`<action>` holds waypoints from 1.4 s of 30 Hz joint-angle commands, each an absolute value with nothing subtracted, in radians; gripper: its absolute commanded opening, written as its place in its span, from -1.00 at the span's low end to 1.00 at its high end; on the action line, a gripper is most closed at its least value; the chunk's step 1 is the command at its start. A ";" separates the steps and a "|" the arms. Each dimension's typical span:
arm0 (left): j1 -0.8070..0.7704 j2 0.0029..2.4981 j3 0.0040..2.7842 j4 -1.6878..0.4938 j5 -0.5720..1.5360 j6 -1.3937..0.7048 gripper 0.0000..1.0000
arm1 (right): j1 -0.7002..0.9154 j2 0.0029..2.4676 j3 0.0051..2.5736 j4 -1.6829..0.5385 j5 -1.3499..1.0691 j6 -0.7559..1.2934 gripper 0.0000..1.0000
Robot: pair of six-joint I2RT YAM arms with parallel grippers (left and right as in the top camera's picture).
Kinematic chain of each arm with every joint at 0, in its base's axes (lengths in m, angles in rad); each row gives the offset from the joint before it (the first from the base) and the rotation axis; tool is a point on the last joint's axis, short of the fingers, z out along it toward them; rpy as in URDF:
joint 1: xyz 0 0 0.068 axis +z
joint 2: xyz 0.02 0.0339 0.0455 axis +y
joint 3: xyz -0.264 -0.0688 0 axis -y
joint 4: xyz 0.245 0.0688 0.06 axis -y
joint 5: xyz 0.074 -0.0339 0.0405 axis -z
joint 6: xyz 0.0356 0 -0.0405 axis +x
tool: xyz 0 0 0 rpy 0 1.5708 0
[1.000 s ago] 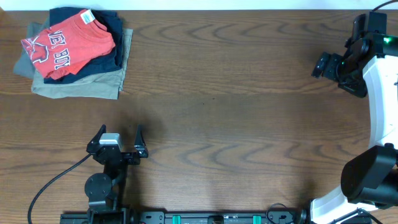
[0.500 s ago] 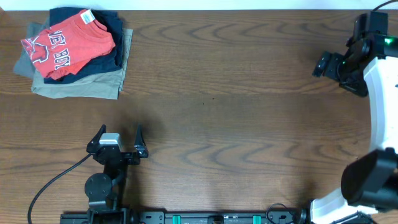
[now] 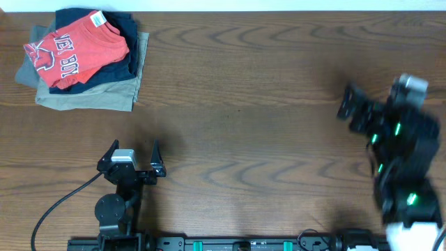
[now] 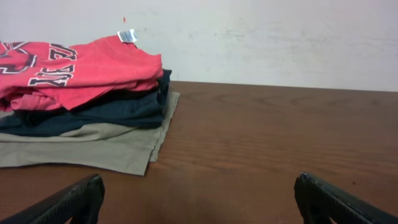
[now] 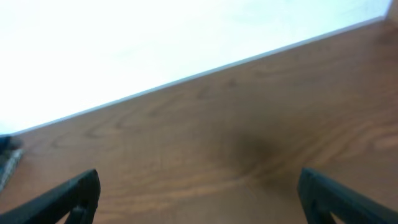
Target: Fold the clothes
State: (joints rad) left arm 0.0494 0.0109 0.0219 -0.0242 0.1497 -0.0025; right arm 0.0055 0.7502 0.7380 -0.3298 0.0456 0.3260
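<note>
The clothes, a coral-red T-shirt with white block lettering, lie folded on top of a pile at the table's far left corner. In the left wrist view the T-shirt is ahead and to the left, well beyond the fingers. My left gripper rests near the front left, open and empty, its gap showing only bare wood. My right gripper hangs blurred over the right side of the table, far from the pile. It is open too, with nothing between its fingers.
Under the T-shirt lie a navy garment and a khaki one, both folded. A black cable runs off the left gripper. The table's back edge meets a white wall.
The right arm has swung away from the far right edge, toward the front and slightly inward, and is blurred by motion. The left arm and the pile have not moved.
</note>
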 commanded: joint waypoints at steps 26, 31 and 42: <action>0.044 0.004 0.004 -0.058 0.156 0.000 0.96 | 0.036 0.004 0.005 0.088 0.052 0.267 0.98; 0.044 0.004 0.004 -0.059 0.155 0.001 0.96 | 0.037 0.004 0.005 0.123 0.007 0.162 0.98; 0.044 0.004 0.004 -0.058 0.156 0.000 0.96 | 0.037 0.009 0.006 -0.075 -0.004 0.160 0.98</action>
State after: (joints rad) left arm 0.0494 0.0109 0.0219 -0.0246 0.1493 -0.0025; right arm 0.0296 0.0124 0.0063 -0.0681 0.0086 0.1768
